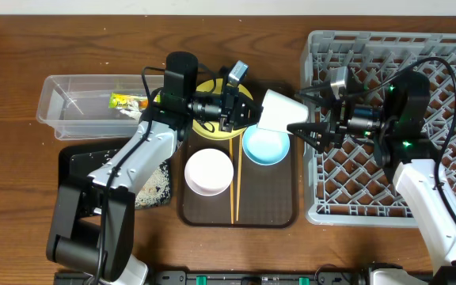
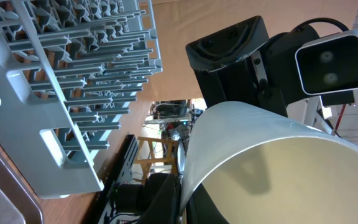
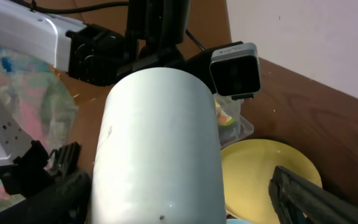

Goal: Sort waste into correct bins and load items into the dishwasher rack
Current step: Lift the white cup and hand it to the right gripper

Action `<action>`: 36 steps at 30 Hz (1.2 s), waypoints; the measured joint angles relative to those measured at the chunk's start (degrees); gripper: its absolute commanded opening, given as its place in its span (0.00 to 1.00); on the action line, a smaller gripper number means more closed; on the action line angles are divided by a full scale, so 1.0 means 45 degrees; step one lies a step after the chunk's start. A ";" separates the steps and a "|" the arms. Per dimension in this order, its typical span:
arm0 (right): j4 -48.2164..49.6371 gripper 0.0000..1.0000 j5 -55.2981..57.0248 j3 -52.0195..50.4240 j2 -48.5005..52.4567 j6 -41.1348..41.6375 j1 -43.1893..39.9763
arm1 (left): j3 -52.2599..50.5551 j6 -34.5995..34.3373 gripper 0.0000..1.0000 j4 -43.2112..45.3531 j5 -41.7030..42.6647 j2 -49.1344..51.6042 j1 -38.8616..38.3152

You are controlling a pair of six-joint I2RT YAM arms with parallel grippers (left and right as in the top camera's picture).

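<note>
My left gripper (image 1: 248, 111) is shut on the rim of the small pale cup (image 1: 279, 109) and holds it on its side above the serving tray. The left wrist view looks into the cup (image 2: 278, 162), with my fingers (image 2: 188, 186) pinching its wall. My right gripper (image 1: 307, 131) is open, with its fingers on either side of the cup's other end. In the right wrist view the cup (image 3: 160, 143) lies between my spread fingers (image 3: 166, 199). The yellow plate (image 1: 212, 89), light-blue bowl (image 1: 266, 146), white bowl (image 1: 209, 172) and chopsticks (image 1: 234, 182) are below. The grey rack (image 1: 450, 63) is at the right.
The dark-brown serving tray (image 1: 279, 206) holds the bowls and chopsticks. The clear tub (image 1: 62, 103) at the left holds the green-and-orange wrapper (image 1: 123, 100). The black tray (image 1: 77, 162) holds rice scraps (image 1: 157, 186). The rack (image 2: 73, 81) also shows in the left wrist view.
</note>
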 measured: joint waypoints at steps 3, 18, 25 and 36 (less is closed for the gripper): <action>-0.0029 0.86 -0.0053 0.0000 0.0000 0.0087 0.0005 | 0.0000 0.0000 0.06 0.0015 -0.0010 0.0000 0.0000; -0.0442 0.91 -0.0063 0.0000 0.0000 0.0311 0.0053 | 0.0000 -0.0243 0.06 0.0049 -0.0053 0.0000 0.0000; -0.0461 0.84 -0.0063 0.0000 0.0000 0.0311 0.0384 | 0.0000 -0.0291 0.06 0.0087 -0.0053 0.0000 0.0000; -0.0481 0.59 0.0087 0.0000 0.0000 0.0345 0.0384 | 0.0000 -0.0379 0.07 0.0087 -0.0165 0.0000 0.0000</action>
